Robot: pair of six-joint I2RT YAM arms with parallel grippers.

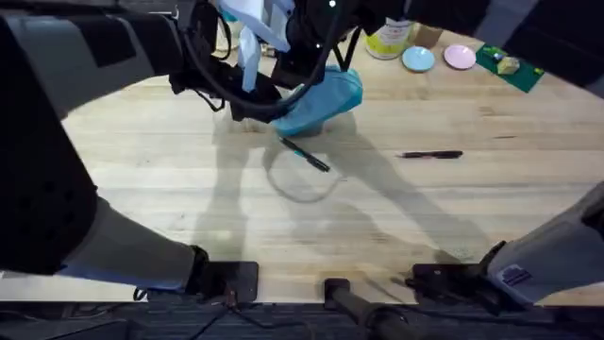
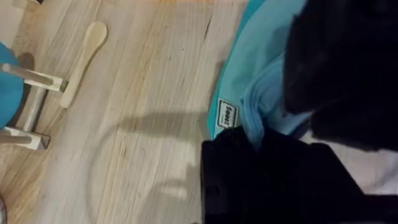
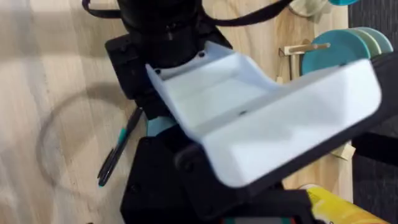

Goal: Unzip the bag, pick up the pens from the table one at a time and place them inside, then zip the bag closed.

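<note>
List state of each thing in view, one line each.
bag: on the table, both arms bunched over it; zipper hidden.
teal-accent pen: lying on the table beside the bag, untouched.
black pen: lying on the table, apart to the right.
left gripper: at the bag's fabric.

A yellow-labelled jar (image 1: 389,40) stood at the far edge, with a small blue plate (image 1: 418,59) and a pink plate (image 1: 460,57) just beside it. A green mat (image 1: 511,68) lay further right, carrying a small yellowish block (image 1: 509,64). Elsewhere, a wooden spoon (image 2: 83,59) lay flat near a dish rack (image 2: 30,102).
</note>
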